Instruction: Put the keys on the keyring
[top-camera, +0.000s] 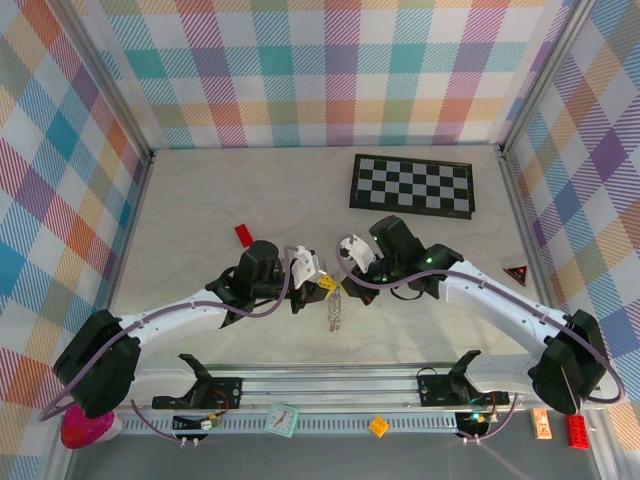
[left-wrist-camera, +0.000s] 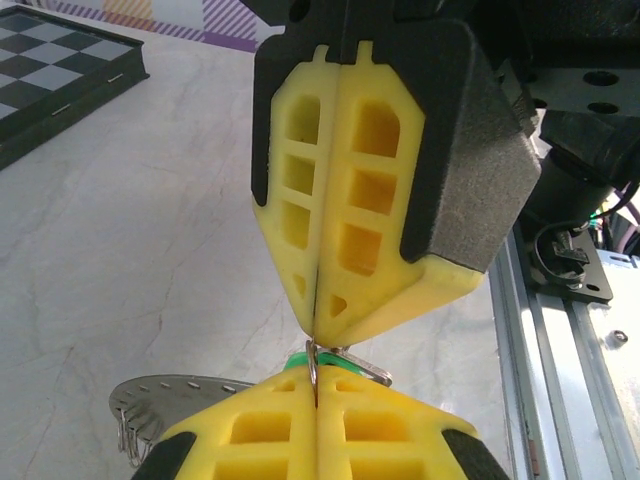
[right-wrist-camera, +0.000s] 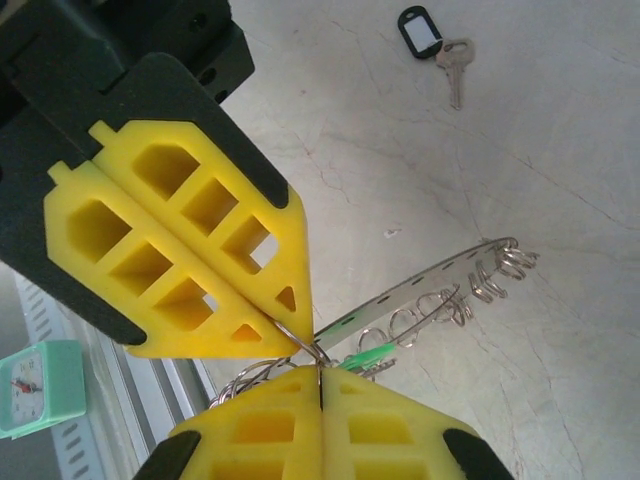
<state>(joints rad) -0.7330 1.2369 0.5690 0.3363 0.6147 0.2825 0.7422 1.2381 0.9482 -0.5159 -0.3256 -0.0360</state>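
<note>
Yellow latticed fingers (right-wrist-camera: 285, 395), seemingly on beaded keyring (right-wrist-camera: 430, 280)

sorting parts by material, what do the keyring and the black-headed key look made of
The keyring looks like bare silvery metal: its thin strip glints and carries small wire loops. The black-headed key has a dull silver blade, likely metal; its head seems glossy black plastic around a pale window, perhaps a label.
</note>
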